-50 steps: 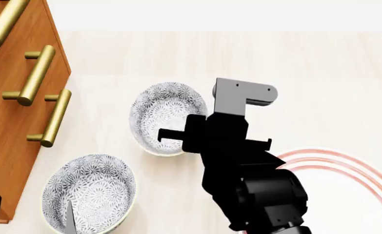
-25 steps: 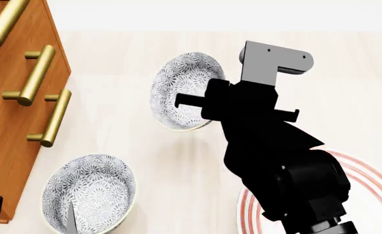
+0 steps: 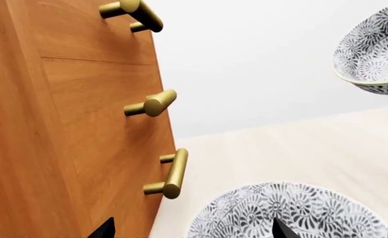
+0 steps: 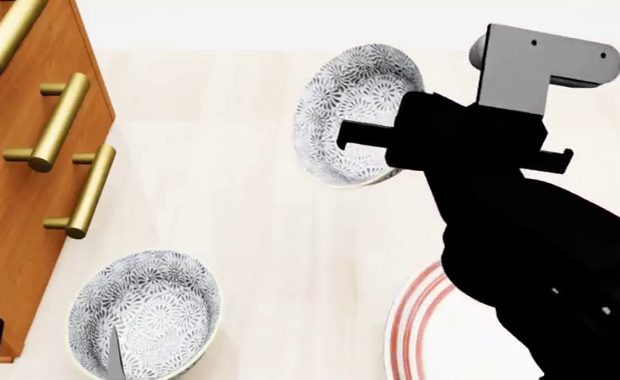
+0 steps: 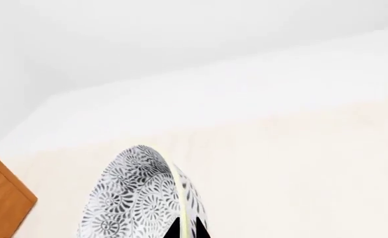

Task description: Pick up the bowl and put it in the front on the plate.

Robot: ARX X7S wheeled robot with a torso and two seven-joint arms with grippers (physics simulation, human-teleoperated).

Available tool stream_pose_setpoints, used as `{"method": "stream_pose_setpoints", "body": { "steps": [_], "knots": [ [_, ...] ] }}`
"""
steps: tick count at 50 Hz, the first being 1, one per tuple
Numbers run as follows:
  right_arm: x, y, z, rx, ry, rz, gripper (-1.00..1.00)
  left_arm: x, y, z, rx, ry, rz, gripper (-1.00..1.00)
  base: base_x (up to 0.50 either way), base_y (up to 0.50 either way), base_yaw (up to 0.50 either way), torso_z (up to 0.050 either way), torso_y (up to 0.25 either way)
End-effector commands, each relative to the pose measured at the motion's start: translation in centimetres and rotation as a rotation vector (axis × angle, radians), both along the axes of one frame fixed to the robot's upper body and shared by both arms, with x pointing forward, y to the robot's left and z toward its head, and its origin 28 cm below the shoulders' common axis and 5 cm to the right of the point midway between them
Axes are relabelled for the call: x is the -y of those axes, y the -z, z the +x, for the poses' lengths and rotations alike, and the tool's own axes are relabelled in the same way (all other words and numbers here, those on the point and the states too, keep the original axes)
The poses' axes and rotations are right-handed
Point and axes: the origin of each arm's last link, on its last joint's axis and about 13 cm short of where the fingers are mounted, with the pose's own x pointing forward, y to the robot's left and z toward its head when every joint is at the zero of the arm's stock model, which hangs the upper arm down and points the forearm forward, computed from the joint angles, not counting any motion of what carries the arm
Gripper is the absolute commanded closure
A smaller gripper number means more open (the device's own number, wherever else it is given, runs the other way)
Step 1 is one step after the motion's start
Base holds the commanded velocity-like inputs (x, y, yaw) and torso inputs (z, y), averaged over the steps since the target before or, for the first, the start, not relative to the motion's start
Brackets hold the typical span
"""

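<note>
Lighting bright, even and diffuse. Renders sharp throughout, no blur or glare. Only faint soft shadows on the pale table (image 4: pixel 288 261). The black arm (image 4: pixel 531 237) shows no surface detail.

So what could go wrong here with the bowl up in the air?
The right gripper pinches the bowl only by its rim, tilted on edge, so it could slip or swing loose. The plate is mostly hidden under the arm, so the drop could land off centre. The second bowl sits close by.

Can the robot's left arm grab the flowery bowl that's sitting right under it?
Probably yes: the left gripper hangs right over the white grey-blue floral ceramic bowl with nothing between; its open rim faces up.
</note>
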Motion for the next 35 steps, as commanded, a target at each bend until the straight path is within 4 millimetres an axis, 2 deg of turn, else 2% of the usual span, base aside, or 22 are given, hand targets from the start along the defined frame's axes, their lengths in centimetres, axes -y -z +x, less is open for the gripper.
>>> {"method": "stream_pose_setpoints", "body": {
  "steps": [1,7,11,17,28,35],
  "knots": [
    [2.2,-1.3,-3.8,0.080,-0.026,-0.046,1.00,0.1,-0.1,0.1,0.026,-0.005,-0.008,-1.00,0.00,0.00,0.00,0.000,0.000],
    [4.2,-0.6,-6.1,0.059,0.003,-0.033,1.00,0.2,0.1,-0.1,0.014,0.007,-0.013,-1.00,0.00,0.00,0.00,0.000,0.000],
    [6.1,0.4,-8.5,0.037,0.038,-0.015,1.00,0.4,0.3,-0.2,0.000,0.021,-0.023,-1.00,0.00,0.00,0.00,0.000,0.000],
    [7.9,0.8,-9.8,0.012,0.090,0.050,1.00,0.4,0.4,-0.2,-0.006,0.023,-0.022,-1.00,0.00,0.00,0.00,0.000,0.000],
    [9.6,2.1,-12.2,-0.058,0.099,0.027,1.00,0.5,0.5,-0.2,-0.006,0.025,-0.013,-1.00,0.00,0.00,0.00,0.000,0.000],
    [10.1,2.6,-12.6,-0.083,0.108,0.036,1.00,0.5,0.4,-0.2,-0.007,0.024,-0.006,-1.00,0.00,0.00,0.00,0.000,0.000]
  ]
}}
